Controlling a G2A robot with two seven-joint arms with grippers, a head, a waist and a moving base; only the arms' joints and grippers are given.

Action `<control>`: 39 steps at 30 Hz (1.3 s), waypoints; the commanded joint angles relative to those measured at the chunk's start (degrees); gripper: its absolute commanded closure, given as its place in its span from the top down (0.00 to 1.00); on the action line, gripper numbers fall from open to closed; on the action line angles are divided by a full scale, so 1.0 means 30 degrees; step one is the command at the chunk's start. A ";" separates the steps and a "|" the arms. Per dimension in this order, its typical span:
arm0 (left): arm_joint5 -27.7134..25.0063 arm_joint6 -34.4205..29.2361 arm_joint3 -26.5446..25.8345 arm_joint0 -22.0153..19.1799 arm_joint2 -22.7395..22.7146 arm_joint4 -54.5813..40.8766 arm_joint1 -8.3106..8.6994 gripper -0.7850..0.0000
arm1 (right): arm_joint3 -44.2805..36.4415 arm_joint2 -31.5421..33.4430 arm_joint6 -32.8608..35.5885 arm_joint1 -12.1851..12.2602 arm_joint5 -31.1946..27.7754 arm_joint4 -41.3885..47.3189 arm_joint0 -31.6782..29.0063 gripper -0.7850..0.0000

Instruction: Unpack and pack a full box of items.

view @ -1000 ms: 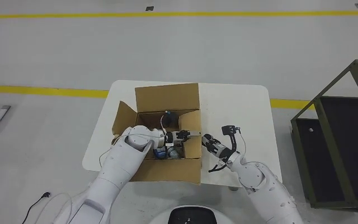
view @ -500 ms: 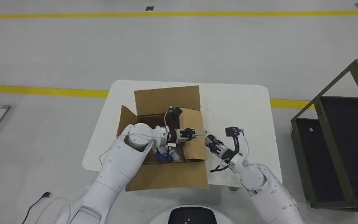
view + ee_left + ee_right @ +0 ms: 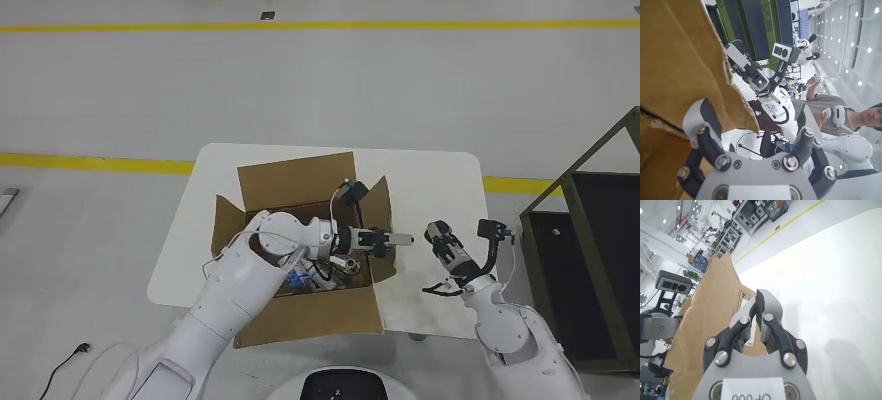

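An open cardboard box (image 3: 300,180) stands on the white table (image 3: 430,180), with several small items (image 3: 318,278) lying inside it. My left arm stretches across the box. Its gripper (image 3: 397,240) is open just past the right flap (image 3: 380,205), and in the left wrist view that flap's torn edge (image 3: 742,106) lies between the spread fingers of the left gripper (image 3: 755,121). My right gripper (image 3: 437,237) hovers over bare table to the right of the box. In its own view the right gripper (image 3: 758,306) is shut on nothing, with the box wall (image 3: 715,294) beside it.
A green metal rack (image 3: 590,270) stands on the floor to the right of the table. The box's front flap (image 3: 310,315) hangs toward the table's near edge. Bare tabletop (image 3: 819,275) stretches right of the box.
My left gripper has travelled right across the box, pushing the right flap outward. The box has turned a little. My right gripper has drawn back from the flap to the right.
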 commanded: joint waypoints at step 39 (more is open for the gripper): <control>-0.1892 0.1034 0.6161 -0.2218 0.2432 0.0523 -0.2071 1.00 | 0.4457 -0.1036 0.5939 -0.0190 -0.1104 0.8455 0.2503 0.12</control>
